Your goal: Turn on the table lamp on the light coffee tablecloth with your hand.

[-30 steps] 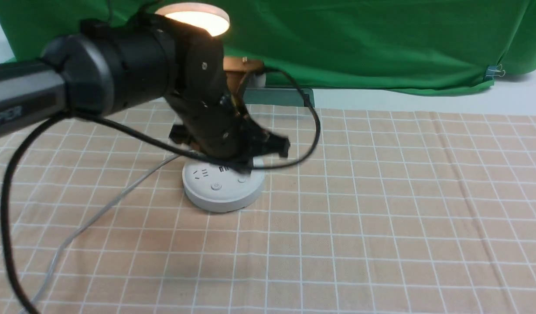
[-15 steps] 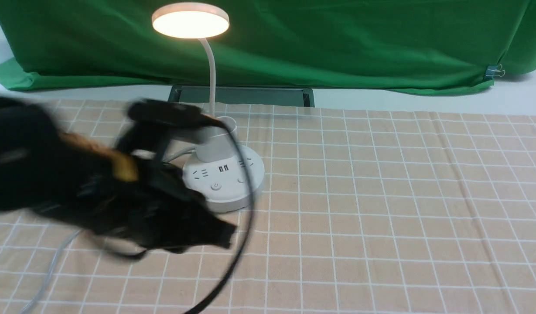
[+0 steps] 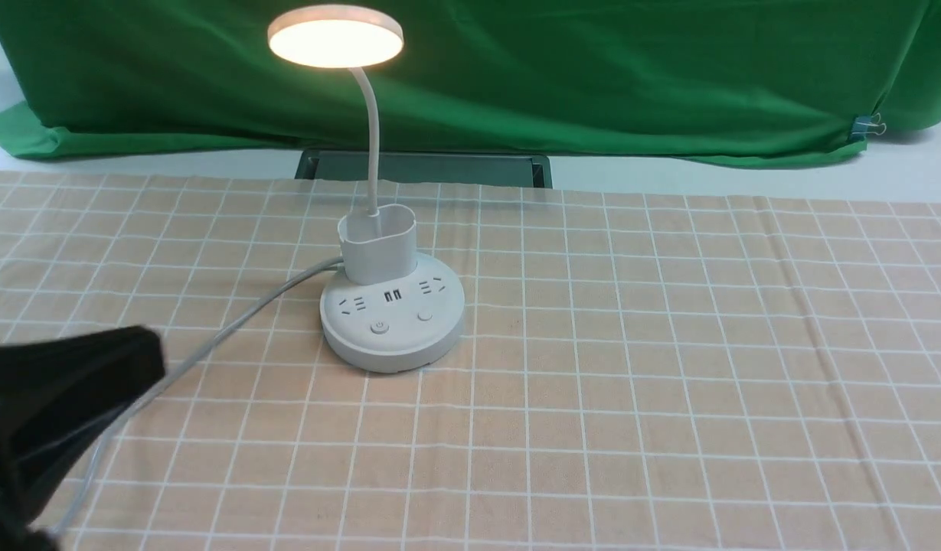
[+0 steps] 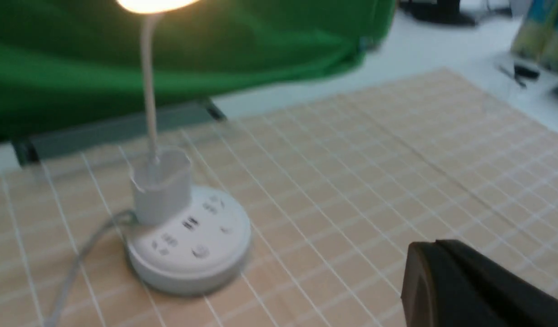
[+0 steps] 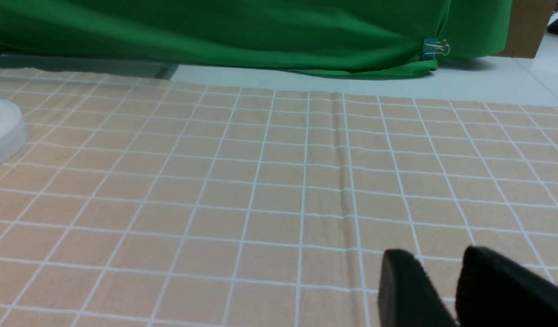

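The white table lamp (image 3: 392, 321) stands on the light coffee tablecloth (image 3: 669, 344), and its disc head (image 3: 335, 37) glows warm. Its round base shows sockets and two buttons in front of the oval cup. My hand, the left gripper (image 3: 145, 356), hangs high at the near left, well apart from the base and blurred. In the left wrist view the left gripper (image 4: 424, 254) is one dark mass with its jaws together, the lamp base (image 4: 192, 245) lying ahead of it. The right gripper (image 5: 437, 265) hovers over bare cloth with a gap between its fingers. Only the edge of the lamp base (image 5: 2, 131) shows there.
The lamp's grey cord (image 3: 233, 321) trails across the cloth toward the near left, passing beside my left gripper. A green backdrop cloth (image 3: 593, 76) hangs behind, held by a binder clip (image 3: 868, 125). A dark flat bar (image 3: 439, 167) lies at the cloth's far edge.
The left arm has swung away from above the lamp base, up and out to the near left corner, uncovering the lamp. The lamp head glows in every frame.
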